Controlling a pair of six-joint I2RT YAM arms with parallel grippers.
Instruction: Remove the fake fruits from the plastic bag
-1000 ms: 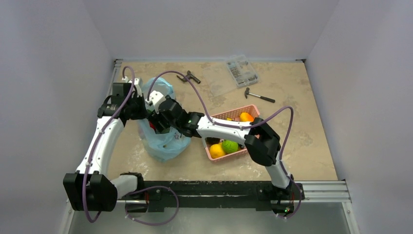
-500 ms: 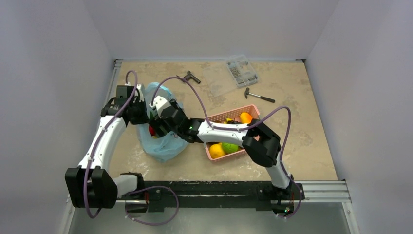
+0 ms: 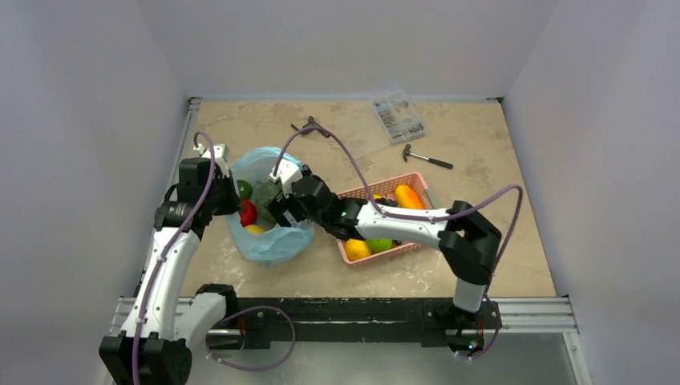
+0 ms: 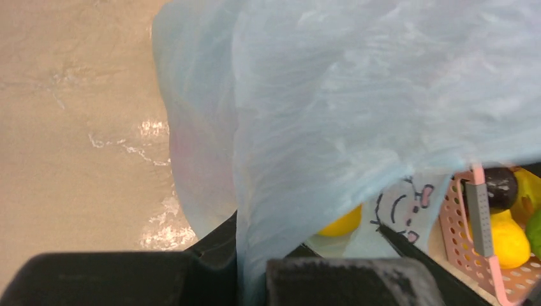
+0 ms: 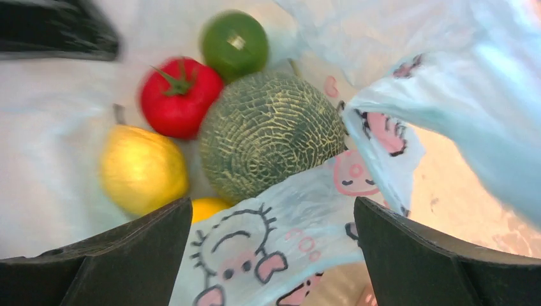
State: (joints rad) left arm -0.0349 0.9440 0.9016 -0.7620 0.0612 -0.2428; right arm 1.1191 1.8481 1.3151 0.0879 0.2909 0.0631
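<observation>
1. Left gripper (image 4: 252, 271) looks clamped on a fold of the plastic bag (image 3: 273, 241) at its left rim. The film runs down between the pads.
2. Right gripper (image 5: 273, 205) hangs over the bag mouth with its jaws spread wide, gripping nothing.
3. Some of the fruits I can see are inside the bag. The melon (image 5: 271, 134) is in the middle, with the tomato (image 5: 178, 95) touching its left side. The dark-green fruit (image 5: 235, 44) is beyond them and the yellow fruit (image 5: 141, 169) is beside the tomato.
4. My read is that I'm going in for a fruit. A printed flap of the bag lies over the melon's near side, right between my jaws.
5. I'd take the tomato first, since it's small and clear of film. I'd come straight down and close across its body, not the green top.
6. The melon looks too wide and would likely slip. I'd clear the flap before trying it.
7. The risk is pinching film along with the fruit, so the left side must hold the rim taut.
8. The pink basket (image 4: 456, 239) sits just right of the bag, so I'd lift clear of it.
</observation>
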